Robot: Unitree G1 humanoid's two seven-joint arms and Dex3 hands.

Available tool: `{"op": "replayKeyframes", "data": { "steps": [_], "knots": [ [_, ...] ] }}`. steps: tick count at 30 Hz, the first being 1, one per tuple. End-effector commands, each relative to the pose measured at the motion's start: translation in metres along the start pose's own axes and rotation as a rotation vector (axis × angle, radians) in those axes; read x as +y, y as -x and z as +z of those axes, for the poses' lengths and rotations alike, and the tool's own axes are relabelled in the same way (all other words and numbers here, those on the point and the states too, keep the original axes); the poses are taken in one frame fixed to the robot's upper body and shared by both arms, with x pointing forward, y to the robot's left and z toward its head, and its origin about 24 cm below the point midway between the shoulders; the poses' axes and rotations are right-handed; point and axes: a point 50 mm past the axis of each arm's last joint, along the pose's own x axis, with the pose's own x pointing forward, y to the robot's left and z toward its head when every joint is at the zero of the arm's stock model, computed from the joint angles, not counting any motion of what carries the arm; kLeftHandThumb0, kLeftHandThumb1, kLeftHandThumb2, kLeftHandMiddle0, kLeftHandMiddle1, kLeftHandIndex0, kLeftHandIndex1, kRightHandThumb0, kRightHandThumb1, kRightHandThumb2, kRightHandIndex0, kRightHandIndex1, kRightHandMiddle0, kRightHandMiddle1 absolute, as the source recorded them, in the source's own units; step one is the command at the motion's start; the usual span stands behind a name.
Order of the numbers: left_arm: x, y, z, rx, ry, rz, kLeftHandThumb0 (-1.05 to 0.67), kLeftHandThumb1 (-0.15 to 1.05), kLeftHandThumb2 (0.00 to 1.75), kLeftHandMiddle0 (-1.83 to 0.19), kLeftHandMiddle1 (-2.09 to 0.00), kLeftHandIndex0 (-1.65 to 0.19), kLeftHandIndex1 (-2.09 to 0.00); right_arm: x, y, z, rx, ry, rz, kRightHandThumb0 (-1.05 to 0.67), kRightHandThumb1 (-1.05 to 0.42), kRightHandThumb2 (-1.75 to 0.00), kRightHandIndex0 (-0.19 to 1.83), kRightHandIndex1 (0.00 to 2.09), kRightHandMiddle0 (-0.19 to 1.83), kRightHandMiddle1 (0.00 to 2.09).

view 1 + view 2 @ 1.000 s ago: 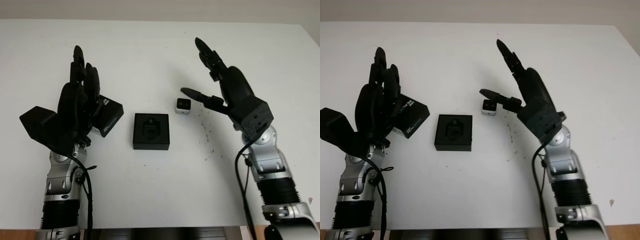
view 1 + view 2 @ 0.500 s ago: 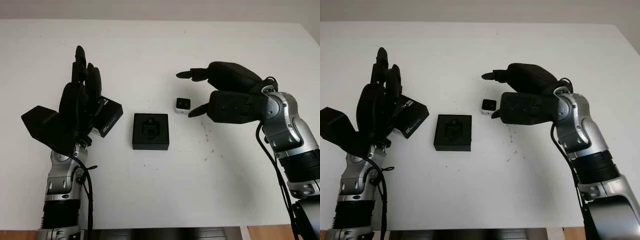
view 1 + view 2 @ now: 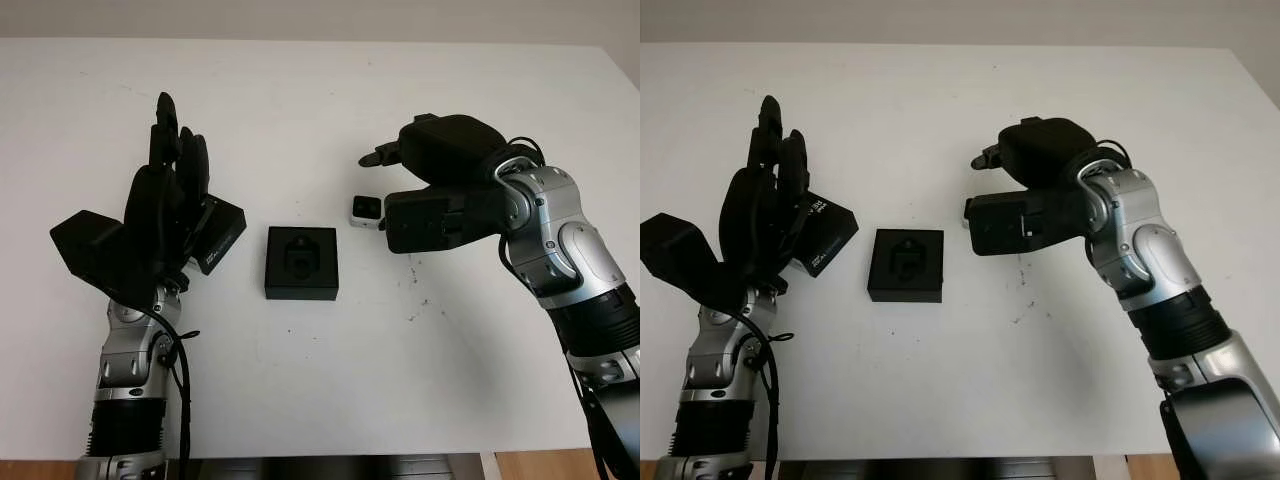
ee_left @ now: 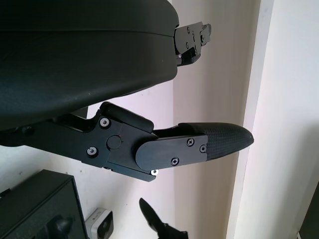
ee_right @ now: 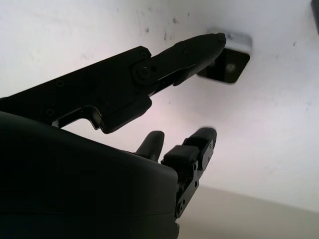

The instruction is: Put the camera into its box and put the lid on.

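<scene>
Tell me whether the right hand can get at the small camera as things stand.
Probably yes. The right hand is open right beside the camera, its thumb already reaching at it, and nothing lies between them. The box sits apart to the side.

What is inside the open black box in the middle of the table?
The box holds only its black moulded insert with an empty recess. The camera sits on the table beside the right hand.
</scene>
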Motion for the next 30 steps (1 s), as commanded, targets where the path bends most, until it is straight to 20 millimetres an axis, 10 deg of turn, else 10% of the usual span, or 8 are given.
{"op": "replayKeyframes", "data": {
  "steps": [1,6,12,20,30],
  "knots": [
    [-0.003,-0.003,0.004,-0.027,0.007,-0.005,-0.77,1.05,0.49,0.19,0.0,0.19,0.0,0.003,-0.001,0.005,-0.013,0.029,-0.03,-0.82,-0.95,-0.06,-0.01,1.25,0.01,1.44],
    [-0.002,-0.002,0.005,-0.029,-0.001,0.006,-0.76,1.05,0.5,0.19,0.0,0.19,0.0,0.009,-0.002,0.009,0.007,0.097,-0.038,-0.84,-1.0,-0.06,-0.02,1.14,-0.18,1.83],
    [-0.001,-0.002,0.005,-0.027,-0.004,0.001,-0.77,1.05,0.49,0.19,0.0,0.19,0.0,0.014,-0.002,0.012,0.005,0.043,-0.052,-0.83,-1.0,-0.05,0.11,0.48,-0.19,1.78],
    [0.0,-0.003,0.006,-0.037,0.0,0.008,-0.75,1.05,0.48,0.19,0.0,0.19,0.0,0.025,-0.002,0.018,0.005,0.042,-0.011,-0.84,-0.99,-0.05,0.16,0.13,-0.06,1.12],
    [0.001,-0.002,0.006,-0.031,-0.019,0.005,-0.76,1.05,0.49,0.19,0.0,0.19,0.0,0.032,-0.002,0.018,0.012,0.052,0.02,-0.85,-0.99,-0.05,0.16,0.09,-0.05,1.07]
  ]
}}
